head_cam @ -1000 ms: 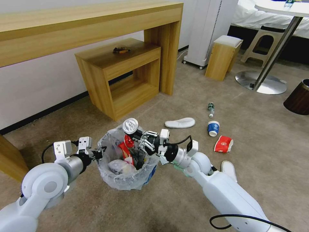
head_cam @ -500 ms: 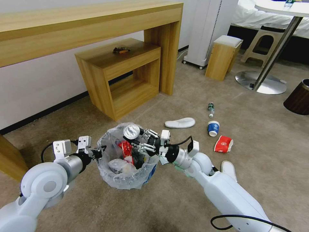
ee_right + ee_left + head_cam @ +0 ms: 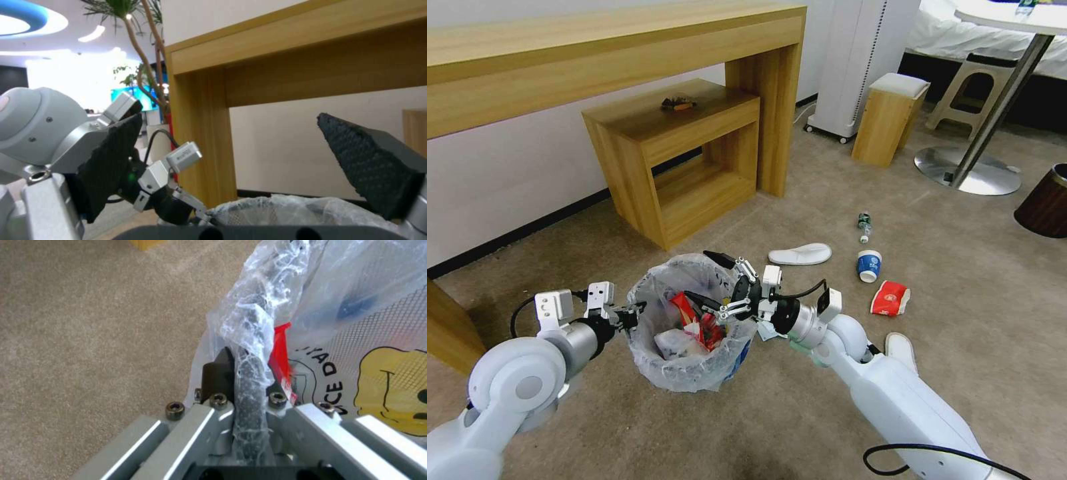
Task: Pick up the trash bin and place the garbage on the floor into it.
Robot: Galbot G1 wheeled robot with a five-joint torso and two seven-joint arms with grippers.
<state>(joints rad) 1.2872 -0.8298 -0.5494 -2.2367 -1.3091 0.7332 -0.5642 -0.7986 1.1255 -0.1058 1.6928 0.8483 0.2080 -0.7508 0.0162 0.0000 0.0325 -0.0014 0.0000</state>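
Dark round bin (image 3: 690, 373), translucent white crinkled liner; red wrapper (image 3: 890, 298); blue-white paper cup (image 3: 868, 265); beige-tan short-pile carpet (image 3: 974, 267)

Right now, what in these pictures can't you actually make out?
- Trash bin: its depths, head view, hidden by piled rubbish and right gripper.
- Second slipper: head view, mostly behind the right arm.
- Object on the small wooden shelf: too small to identify.
- Left gripper: wrist view, fingertips wrapped in liner.

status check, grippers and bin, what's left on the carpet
Left gripper clamped on trash bin rim. Right gripper open above bin, nothing held. Slipper, blue cup, red wrapper, bottle on floor. Nothing blocking.
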